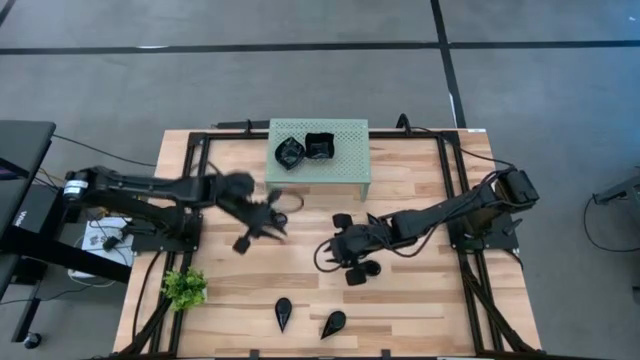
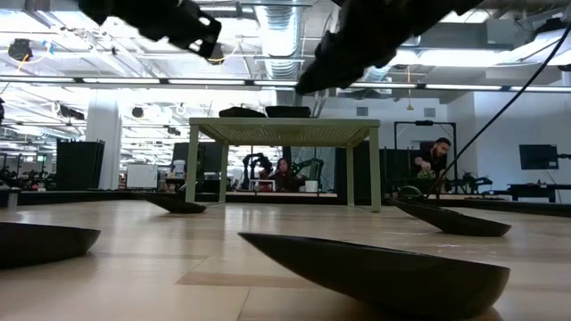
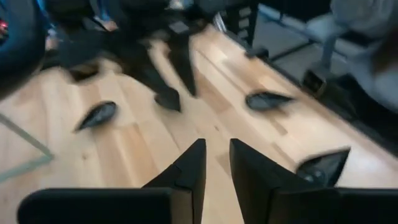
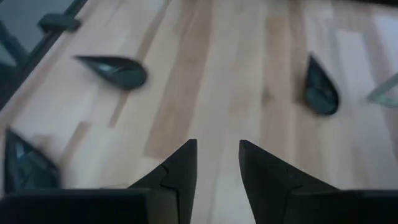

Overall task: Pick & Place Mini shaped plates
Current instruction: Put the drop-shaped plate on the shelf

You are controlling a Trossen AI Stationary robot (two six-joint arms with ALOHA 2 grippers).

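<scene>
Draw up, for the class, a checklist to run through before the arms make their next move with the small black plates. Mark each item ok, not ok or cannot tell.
1. Left gripper is empty, with its fingers apart: ok.
2. Right gripper is empty, with its fingers apart: ok.
3. The two grippers are clear of each other over the wooden table: ok.
4. Mint-green perforated metal rack has bare room beside the two glossy black plates on it: ok.
5. Glossy black teardrop plates near the table's front edge lie free, with nothing on them: ok.
6. Which plate either gripper is lined up on: cannot tell.
</scene>
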